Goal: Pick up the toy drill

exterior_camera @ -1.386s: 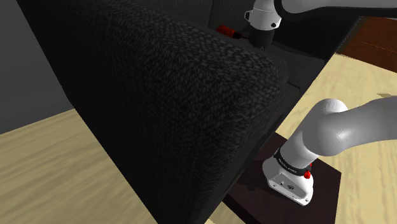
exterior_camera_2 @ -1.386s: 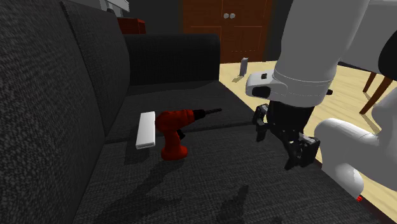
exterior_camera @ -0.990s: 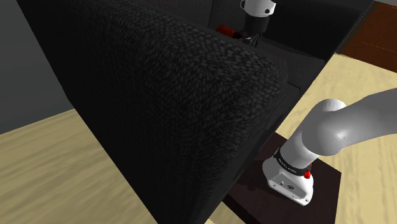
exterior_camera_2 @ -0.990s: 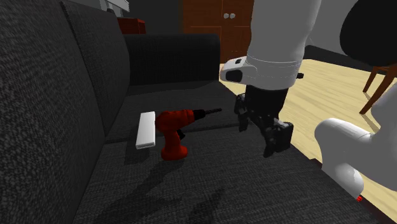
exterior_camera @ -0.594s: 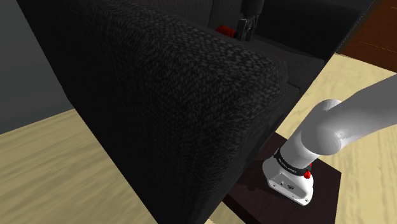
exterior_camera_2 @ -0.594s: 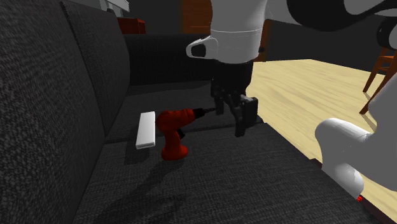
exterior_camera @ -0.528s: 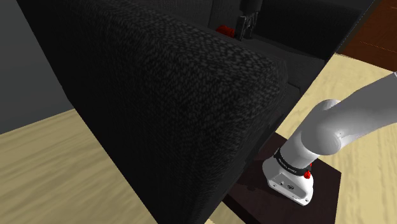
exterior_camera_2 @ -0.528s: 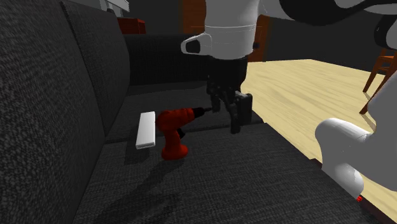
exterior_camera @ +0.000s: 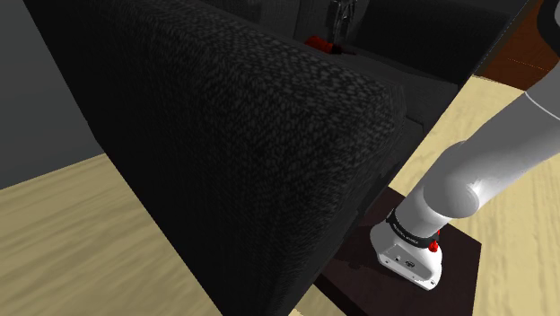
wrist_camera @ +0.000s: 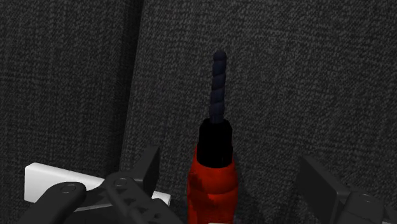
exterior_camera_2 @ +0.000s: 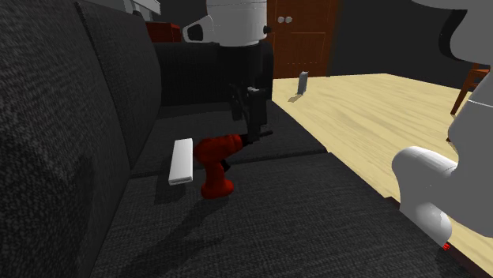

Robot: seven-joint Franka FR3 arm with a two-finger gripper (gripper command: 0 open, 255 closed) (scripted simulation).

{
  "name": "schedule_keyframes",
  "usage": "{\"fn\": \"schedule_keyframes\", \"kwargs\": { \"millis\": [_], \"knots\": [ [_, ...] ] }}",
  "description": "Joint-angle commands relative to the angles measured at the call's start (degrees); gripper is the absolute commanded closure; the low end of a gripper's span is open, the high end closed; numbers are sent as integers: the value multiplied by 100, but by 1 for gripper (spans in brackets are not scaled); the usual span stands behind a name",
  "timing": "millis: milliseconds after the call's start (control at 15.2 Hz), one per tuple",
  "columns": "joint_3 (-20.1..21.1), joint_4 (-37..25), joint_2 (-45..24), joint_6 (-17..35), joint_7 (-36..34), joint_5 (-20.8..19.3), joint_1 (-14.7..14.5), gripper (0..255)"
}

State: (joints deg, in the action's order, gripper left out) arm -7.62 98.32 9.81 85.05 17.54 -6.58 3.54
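No text, number or sign could be read. The dark band (exterior_camera: 410,235) around the arm's foot (exterior_camera: 409,258), lower right in the shoulder view, carried pale marks, too small to read.

Shoulder beside sofa (exterior_camera: 224,135); second, wrist near drill (exterior_camera_2: 215,158).

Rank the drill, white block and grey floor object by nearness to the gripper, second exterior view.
1. The drill, just under the gripper.
2. The white block, beside the drill.
3. The grey object, far off on the floor.
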Motion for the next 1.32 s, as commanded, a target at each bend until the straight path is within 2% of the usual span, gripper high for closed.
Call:
{"fn": "schedule_keyframes", "kwargs": {
  "millis": [0, 264, 396, 462, 1056, 1254],
  "knots": [
    [-8, 104, -9, 114, -1, 3, 4, 0],
    [-12, 546, 70, 475, -38, -7, 7, 0],
    [-12, 546, 71, 475, -38, -7, 7, 0],
    [-11, 547, 72, 474, -40, -6, 7, 255],
    [-13, 546, 70, 475, -38, -7, 7, 255],
    [-10, 259, 20, 239, -14, 0, 5, 255]
  ]
}}
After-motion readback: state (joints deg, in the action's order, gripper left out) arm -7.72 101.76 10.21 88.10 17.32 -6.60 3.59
